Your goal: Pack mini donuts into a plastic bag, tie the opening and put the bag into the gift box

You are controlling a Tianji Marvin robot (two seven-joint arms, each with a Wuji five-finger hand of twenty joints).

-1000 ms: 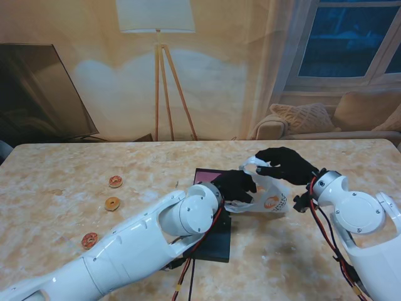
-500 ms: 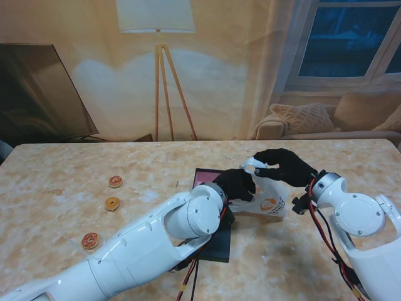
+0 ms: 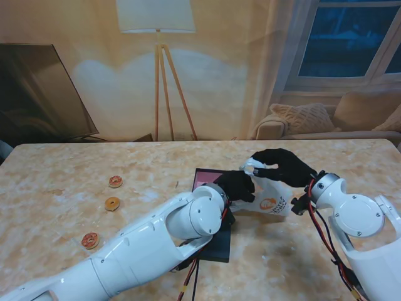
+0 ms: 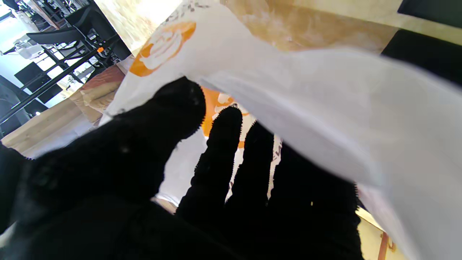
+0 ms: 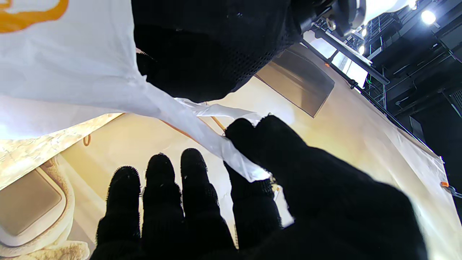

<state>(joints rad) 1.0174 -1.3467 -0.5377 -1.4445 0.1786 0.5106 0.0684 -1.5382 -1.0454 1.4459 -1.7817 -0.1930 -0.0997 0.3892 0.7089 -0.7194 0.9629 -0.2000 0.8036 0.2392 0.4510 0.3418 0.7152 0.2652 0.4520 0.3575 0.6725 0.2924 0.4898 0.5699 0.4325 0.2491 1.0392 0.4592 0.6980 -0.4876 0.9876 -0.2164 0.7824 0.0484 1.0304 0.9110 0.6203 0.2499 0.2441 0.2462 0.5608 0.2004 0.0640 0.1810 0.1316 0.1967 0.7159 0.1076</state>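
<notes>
Plastic bag (image 3: pixel 270 199), white with an orange print, sits right of centre on the marbled surface (image 3: pixel 62 207) in the stand's view, just beside the dark gift box (image 3: pixel 213 241) and on its right. Left hand (image 3: pixel 237 185) is part open at the bag's near-left edge, over the box's far corner, while right hand (image 3: pixel 285 165) pinches the gathered white top of the bag, farther from me than the box. Three mini donuts (image 3: pixel 112 204) lie well to the left of the box, strung out in a loose line, none of them touching it. Over to the left wrist view: left hand (image 4: pixel 187 180) has its black-gloved fingers (image 4: pixel 222 144) tucked under a fold of the bag (image 4: pixel 325 108), thumb spread apart from them, so it is not gripping the film; the orange logo shows on the bag beyond the fingertips. Now the right wrist view: right hand (image 5: pixel 252 202) nips a twisted strip of the bag (image 5: pixel 65 72) between thumb and forefinger, its other three fingers (image 5: pixel 158 191) spread and holding nothing. The left hand (image 5: pixel 216 43) looms dark right against the bag there.
</notes>
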